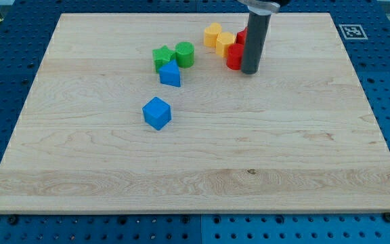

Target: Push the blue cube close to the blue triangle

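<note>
The blue cube (pixel 157 112) lies on the wooden board left of the middle. The blue triangle (pixel 170 74) sits above it, a short gap away, touching a green star-like block (pixel 162 57) and a green cylinder (pixel 185 54). My tip (pixel 250 70) is at the view's upper middle, right beside the red blocks (pixel 234 55), well to the right of both blue blocks. The rod stands upright and hides part of a red block.
Two yellow blocks (pixel 218 38) sit left of the red ones near the board's top edge. The wooden board (pixel 195 169) rests on a blue perforated table. A fiducial tag (pixel 352 31) lies off the board's top right corner.
</note>
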